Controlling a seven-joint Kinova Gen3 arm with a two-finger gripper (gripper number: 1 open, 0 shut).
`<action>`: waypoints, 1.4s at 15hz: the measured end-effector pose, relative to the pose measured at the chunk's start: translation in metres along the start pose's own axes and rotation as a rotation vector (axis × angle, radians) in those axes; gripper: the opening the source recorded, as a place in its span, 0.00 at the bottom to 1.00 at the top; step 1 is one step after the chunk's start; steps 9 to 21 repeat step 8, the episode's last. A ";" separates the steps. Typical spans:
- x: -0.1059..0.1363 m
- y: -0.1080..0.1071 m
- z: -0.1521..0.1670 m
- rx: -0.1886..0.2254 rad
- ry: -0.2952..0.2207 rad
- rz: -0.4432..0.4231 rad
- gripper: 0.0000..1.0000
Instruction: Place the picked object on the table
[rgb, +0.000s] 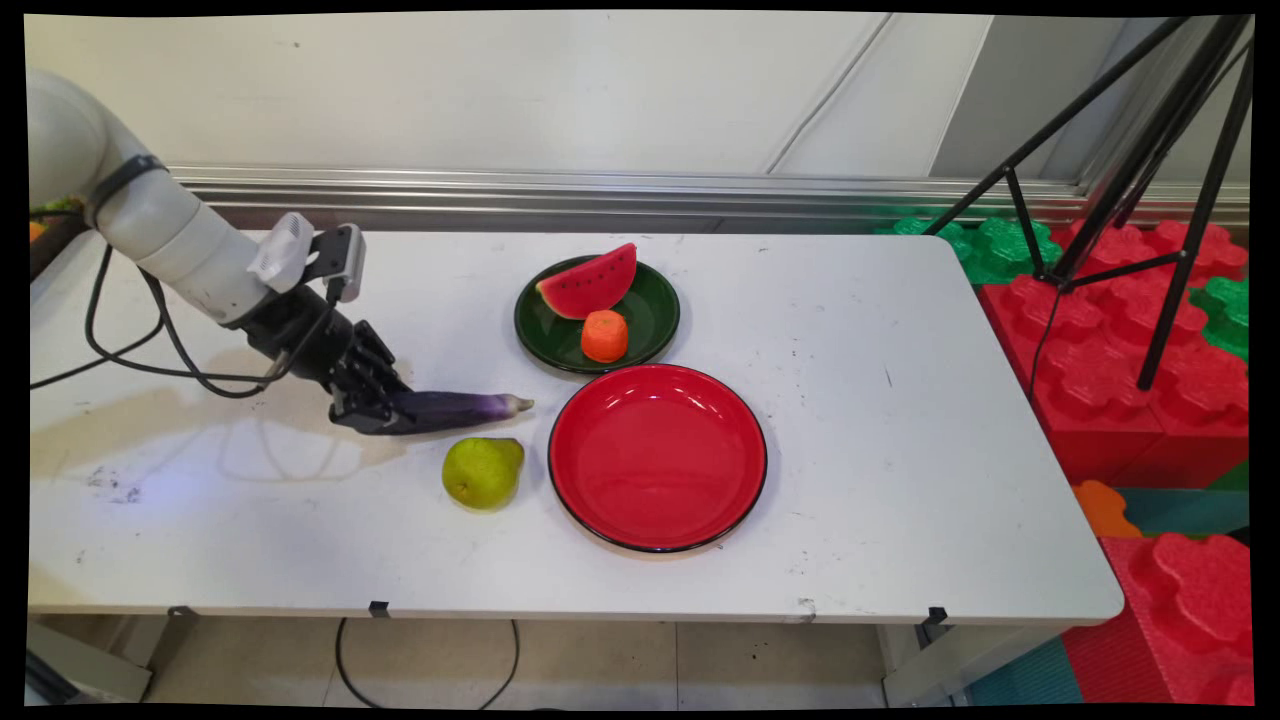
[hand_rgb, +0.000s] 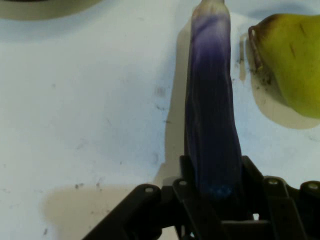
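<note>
Hand view cuts off the eggplant's (hand_rgb: 210, 115) tip and most of the pear (hand_rgb: 292, 60). Gripper (rgb: 385, 412) low on the table (rgb: 900, 450), pinching the eggplant's thick end. Eggplant: long, purple, pale tip pointing at the red plate (rgb: 657, 457), lying just behind the pear.

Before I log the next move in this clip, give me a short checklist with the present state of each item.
1. Gripper closed on the purple eggplant: ok, the hand view shows it clamped between the fingers.
2. Grasp at one end, the rest sticking out toward the red plate: ok.
3. Eggplant lifted off the table: cannot tell.
4. Pear apart from the eggplant: ok, close beside it but not touching.
5. Red plate empty: ok.
6. Green plate holds watermelon slice and orange carrot piece: ok.
</note>
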 end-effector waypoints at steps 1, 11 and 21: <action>-0.002 -0.001 0.004 -0.005 0.003 -0.007 0.00; -0.001 -0.002 0.019 -0.011 0.035 -0.022 1.00; -0.001 -0.002 0.019 -0.011 0.035 -0.022 1.00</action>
